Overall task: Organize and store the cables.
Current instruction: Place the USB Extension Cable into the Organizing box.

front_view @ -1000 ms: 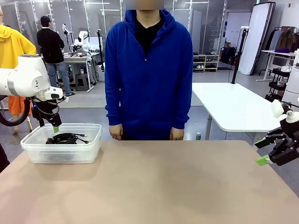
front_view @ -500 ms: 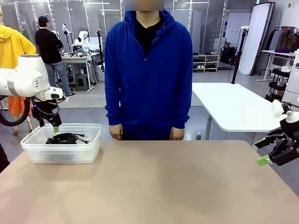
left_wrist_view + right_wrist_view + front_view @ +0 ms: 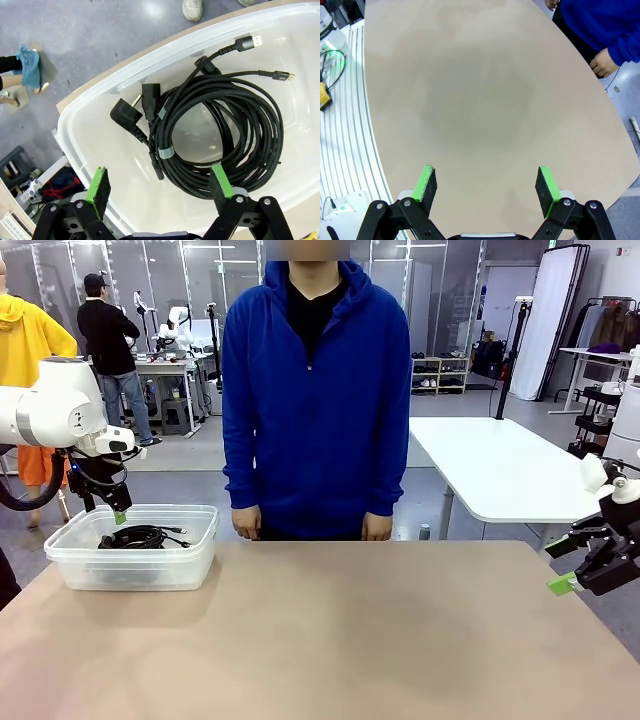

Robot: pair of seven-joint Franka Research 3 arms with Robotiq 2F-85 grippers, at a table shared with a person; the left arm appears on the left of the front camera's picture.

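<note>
Pretty much nothing moved since a second ago: both arms parked in the same spots, person's blue sleeves shifted a hair, that's it.

Left gripper hanging over the clear bin at the worktop's left end, fingers wide open, holding nothing. Cables coiled up inside the bin already, apart from the green pads. Right gripper also spread open and empty, off the right edge over bare worktop.

Looks like the storing is basically done. If backing out is the step, best to lift straight up so no pad snags a loop or the USB plug resting near the wall.

Hard to count separate cords in that tangle. Bin partly cut off in the wrist view.
</note>
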